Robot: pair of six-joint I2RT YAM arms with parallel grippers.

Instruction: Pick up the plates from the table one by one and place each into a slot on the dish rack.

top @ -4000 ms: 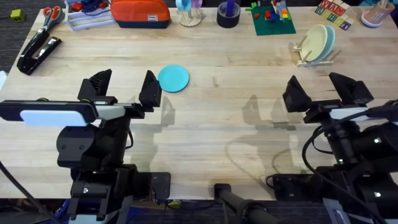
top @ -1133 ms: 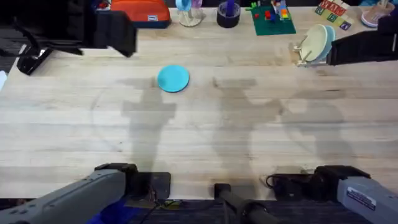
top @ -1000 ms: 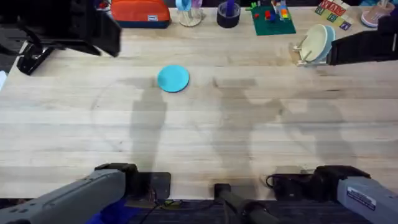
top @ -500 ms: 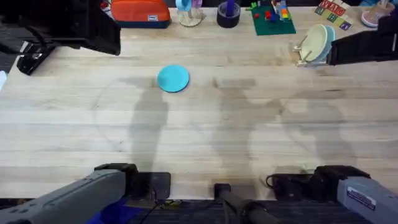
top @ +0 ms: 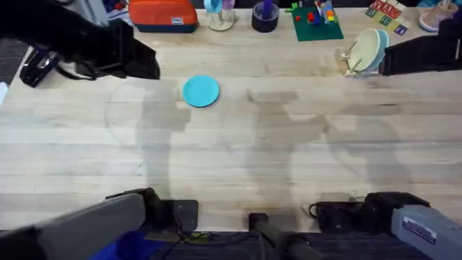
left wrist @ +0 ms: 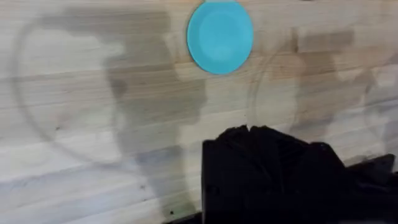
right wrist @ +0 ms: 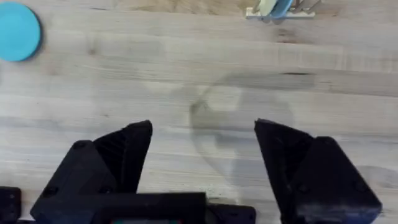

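Observation:
One sky-blue plate (top: 201,91) lies flat on the table (top: 238,152), left of centre toward the far side. My left arm (top: 86,47) hangs high, dark and blurred, to the left of the plate. In the left wrist view my left gripper (left wrist: 264,146) shows as one dark mass well short of the plate (left wrist: 220,36). The dish rack (top: 363,58) stands at the far right with pale plates upright in its slots. My right arm (top: 422,54) hovers beside it. My right gripper (right wrist: 205,149) is open over bare wood, far from the plate (right wrist: 15,31) but beside the rack (right wrist: 280,9).
Along the far edge sit an orange pouch (top: 162,14), a black tape roll (top: 265,16), a green baseplate with bricks (top: 316,23) and letter blocks (top: 384,14). A black stapler (top: 35,66) lies at the far left, partly under my left arm.
My left arm has risen a little. The plate and the rack have not moved, but my right arm has risen.

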